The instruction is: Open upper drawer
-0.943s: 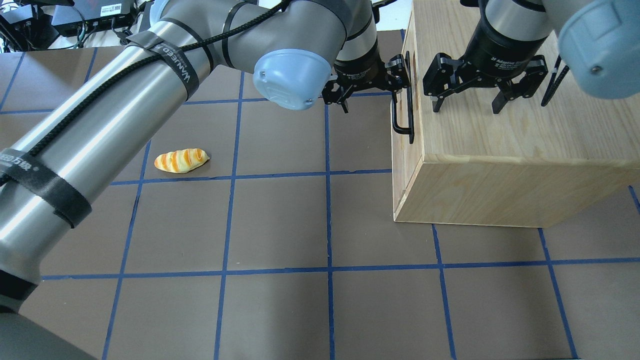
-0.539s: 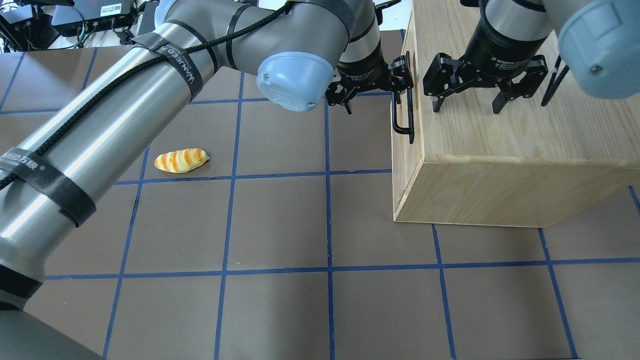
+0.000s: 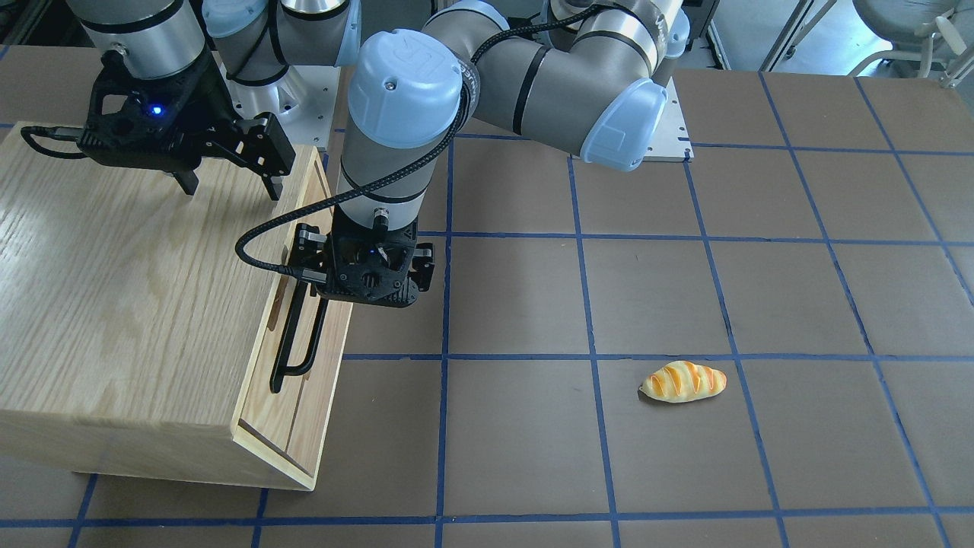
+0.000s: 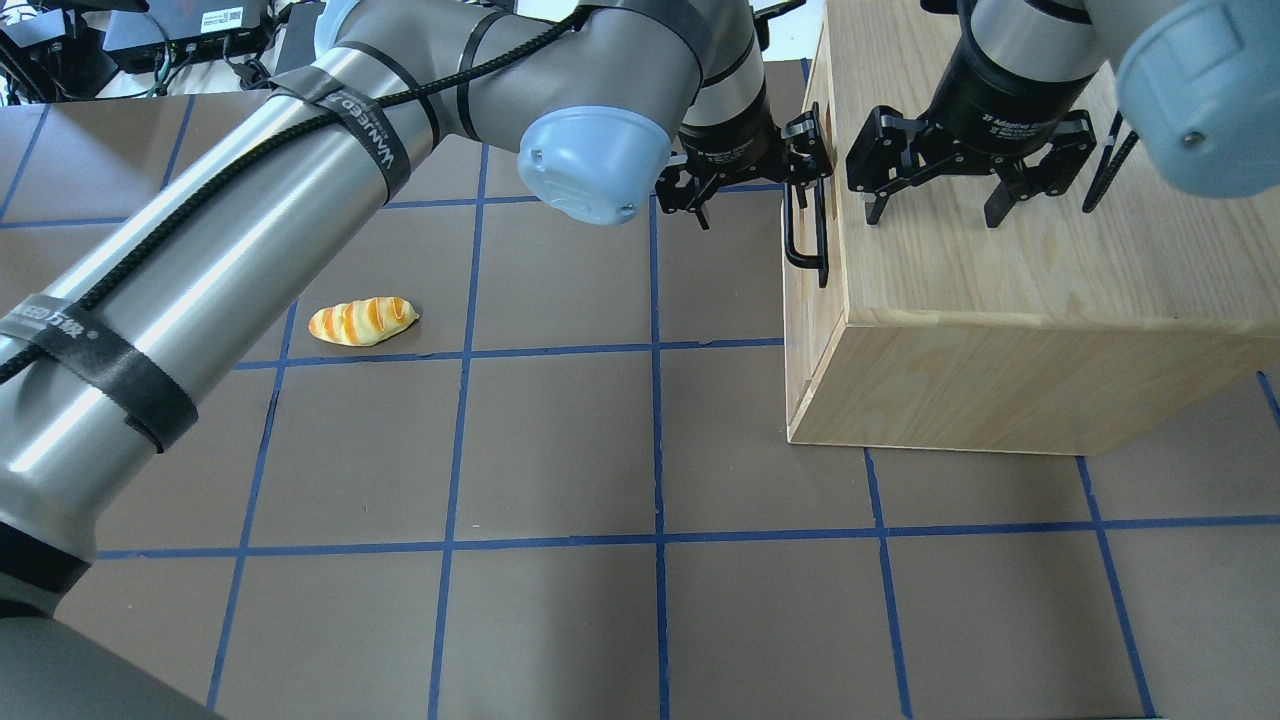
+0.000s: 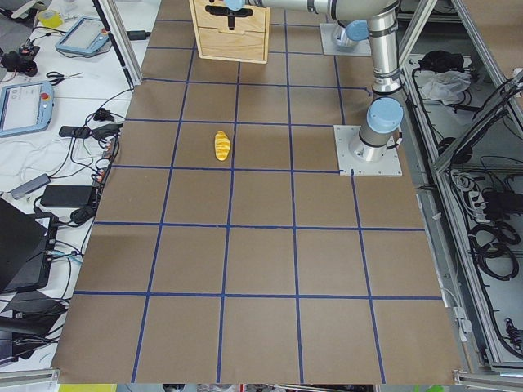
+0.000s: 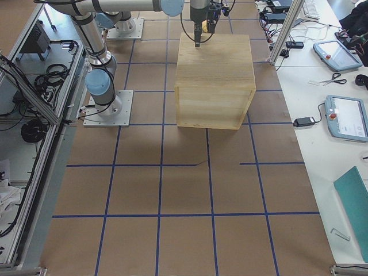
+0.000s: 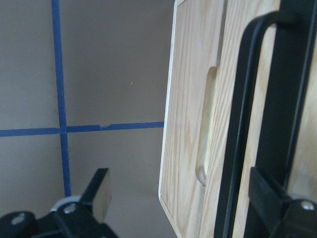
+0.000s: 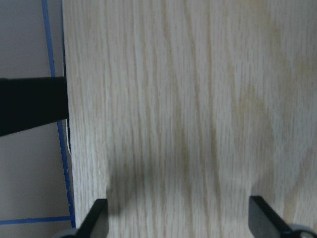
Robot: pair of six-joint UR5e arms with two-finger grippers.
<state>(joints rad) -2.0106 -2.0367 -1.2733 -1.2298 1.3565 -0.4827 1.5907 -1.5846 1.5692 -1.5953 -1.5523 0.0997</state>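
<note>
**Light-wood upper drawer (image 3: 302, 335) not pulled out; left gripper (image 4: 748, 200) open at its handle (image 4: 789, 235)**

Table (image 4: 560, 450): brown top, blue tape grid.

Oak cabinet (image 4: 1000, 300) stands on it on the robot's right side. Its front face is turned toward the table centre.

Upper drawer sits at the top of that face. Its front panel looks flush with the cabinet edge in both the overhead and front-facing views.

Left gripper points down alongside the cabinet front, at 1 end of the handle. Jaws are wide apart and nothing is clamped.

Right gripper (image 4: 932, 212) hovers over the cabinet top, pointing down. Jaws are wide apart and it holds nothing. Its wrist view shows only wood grain between the 2 fingertips.

Handle is 1 long black bar running along the drawer front. In the left wrist view the bar lies inside the left gripper's gap, close to the cabinet-side finger (image 7: 272, 198). The other finger (image 7: 99, 191) hangs over bare table. Whether bar and finger touch: cannot tell.

Finger cut-out (image 7: 205, 124), elongated, shows in the wood just beside the handle.

Toy bread roll (image 4: 362, 321), yellow with orange stripes, lies on the table well apart from the cabinet and both grippers.
</note>
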